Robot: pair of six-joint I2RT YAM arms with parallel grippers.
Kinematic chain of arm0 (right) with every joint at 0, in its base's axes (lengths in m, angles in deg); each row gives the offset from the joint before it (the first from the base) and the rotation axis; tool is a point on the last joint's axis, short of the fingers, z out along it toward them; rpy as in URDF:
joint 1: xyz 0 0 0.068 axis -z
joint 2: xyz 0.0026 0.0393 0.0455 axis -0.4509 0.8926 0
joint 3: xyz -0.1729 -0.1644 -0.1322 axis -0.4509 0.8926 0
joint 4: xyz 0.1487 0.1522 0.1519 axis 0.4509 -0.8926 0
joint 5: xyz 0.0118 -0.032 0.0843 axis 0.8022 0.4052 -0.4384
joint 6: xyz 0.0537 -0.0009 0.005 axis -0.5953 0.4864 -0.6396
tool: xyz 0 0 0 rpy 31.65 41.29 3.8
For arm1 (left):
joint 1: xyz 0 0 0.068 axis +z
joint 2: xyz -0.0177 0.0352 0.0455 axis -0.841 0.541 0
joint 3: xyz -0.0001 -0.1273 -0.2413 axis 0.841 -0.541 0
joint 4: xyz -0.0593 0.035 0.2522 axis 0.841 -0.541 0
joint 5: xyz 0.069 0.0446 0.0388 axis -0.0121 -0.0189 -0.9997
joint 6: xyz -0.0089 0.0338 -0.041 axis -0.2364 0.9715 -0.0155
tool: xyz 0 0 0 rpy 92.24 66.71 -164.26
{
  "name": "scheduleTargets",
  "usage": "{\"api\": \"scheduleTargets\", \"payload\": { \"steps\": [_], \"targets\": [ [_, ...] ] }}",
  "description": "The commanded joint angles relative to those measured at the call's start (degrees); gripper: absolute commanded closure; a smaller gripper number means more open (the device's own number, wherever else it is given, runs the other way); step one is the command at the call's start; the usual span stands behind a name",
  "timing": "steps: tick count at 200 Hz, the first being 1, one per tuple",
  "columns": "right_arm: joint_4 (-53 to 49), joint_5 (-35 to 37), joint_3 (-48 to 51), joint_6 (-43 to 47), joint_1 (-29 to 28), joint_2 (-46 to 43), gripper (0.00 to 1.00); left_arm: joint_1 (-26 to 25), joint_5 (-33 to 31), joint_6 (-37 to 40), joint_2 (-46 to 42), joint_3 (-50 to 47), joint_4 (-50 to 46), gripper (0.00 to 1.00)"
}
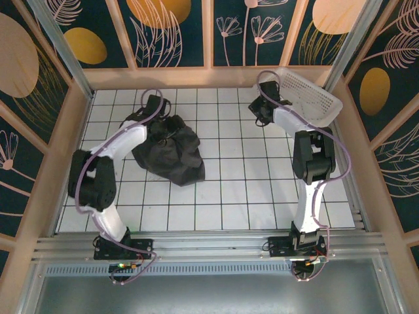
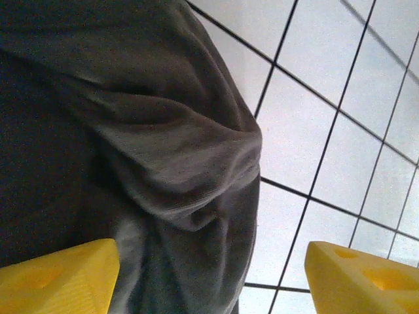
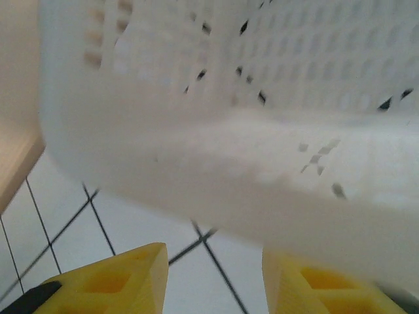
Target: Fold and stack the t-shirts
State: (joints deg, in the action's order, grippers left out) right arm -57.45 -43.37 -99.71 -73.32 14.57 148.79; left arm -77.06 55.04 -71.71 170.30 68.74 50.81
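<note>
Bright, even light falls from overhead on the white tiles (image 1: pixel 249 190). Shadows beside the t-shirts (image 1: pixel 169 152) are faint and soft. From above the t-shirts look nearly black and their folds barely show, though the left wrist view renders them sharply. The basket (image 3: pixel 262 131), close in the right wrist view, is blurred and washed out.

I count one heap of shirts (image 1: pixel 169 152), number unclear, one basket (image 1: pixel 308 98), plus my left gripper (image 2: pixel 211 278) and right gripper (image 3: pixel 215 278).

We list: white tiled floor (image 1: pixel 255 190), dark grout; teal wall panels (image 1: pixel 177 39) painted with plants, orange ovals; pale wooden framing (image 1: pixel 209 77).
</note>
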Motion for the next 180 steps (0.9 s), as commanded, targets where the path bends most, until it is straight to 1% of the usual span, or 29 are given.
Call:
{"api": "scheduleTargets", "payload": {
  "steps": [1, 18, 31, 48, 60, 76, 85, 90, 98, 104, 107, 123, 135, 147, 159, 180],
  "targets": [
    [1.4, 0.0, -5.2, -0.5, 0.0, 0.5, 0.58, -2.3, 0.6, 3.8, 3.1, 3.9, -6.4, 0.25],
    [-0.5, -1.7, -7.5, 3.8, -2.4, 0.6, 0.57, -3.3, 0.0, 4.8, 5.0, 5.6, -6.9, 0.26],
    [-2.0, -1.7, -7.3, 6.1, -4.5, -0.2, 0.56, -4.3, -2.0, 6.2, 7.8, 8.4, -10.4, 0.28],
    [-1.9, -1.9, -3.6, 7.5, -7.1, -3.3, 0.55, -5.4, -6.5, 8.8, 12.0, 12.9, -17.4, 0.3],
    [-1.4, -2.2, -0.5, 8.2, -9.1, -5.6, 0.54, -5.5, -6.6, 9.6, 13.5, 13.5, -18.2, 0.36],
    [-1.8, -2.6, 3.2, 9.7, -12.0, -7.9, 0.53, -5.5, -4.1, 10.1, 14.1, 13.3, -15.7, 0.54],
    [-2.2, -2.9, 5.8, 10.2, -13.3, -9.2, 0.53, -5.6, -2.6, 10.5, 14.9, 14.4, -15.5, 0.63],
    [-2.1, -3.2, 7.5, 10.3, -14.0, -9.9, 0.53, -5.6, -2.0, 10.7, 15.5, 15.4, -15.9, 0.7],
    [-1.7, -3.8, 10.8, 10.2, -14.7, -11.4, 0.53, -5.6, -1.6, 11.1, 16.5, 16.9, -16.8, 0.85],
    [-1.0, -4.5, 13.3, 10.0, -15.1, -12.4, 0.52, -5.6, -1.8, 11.3, 17.1, 18.1, -17.6, 0.96],
    [-0.6, -5.0, 14.8, 9.9, -15.2, -13.0, 0.52, -5.6, -2.3, 11.4, 17.2, 18.7, -18.0, 1.0],
    [1.3, -7.1, 20.7, 10.5, -15.8, -15.5, 0.5, -5.6, -4.2, 11.2, 16.4, 21.0, -18.7, 1.0],
    [1.7, -9.0, 22.9, 12.6, -16.5, -16.2, 0.49, -5.3, -5.0, 9.9, 14.9, 23.2, -18.8, 1.0],
    [0.9, -9.5, 23.5, 15.7, -17.8, -16.2, 0.49, -4.8, -6.9, 8.0, 12.8, 26.4, -18.9, 1.0],
    [0.6, -10.2, 24.0, 18.8, -18.8, -16.0, 0.48, -4.2, -10.4, 5.6, 10.0, 29.6, -18.9, 1.0],
    [0.7, -12.1, 23.8, 22.6, -22.7, -14.4, 0.44, -2.6, -15.3, 2.9, 5.6, 35.2, -18.4, 1.0]
  ]
}}
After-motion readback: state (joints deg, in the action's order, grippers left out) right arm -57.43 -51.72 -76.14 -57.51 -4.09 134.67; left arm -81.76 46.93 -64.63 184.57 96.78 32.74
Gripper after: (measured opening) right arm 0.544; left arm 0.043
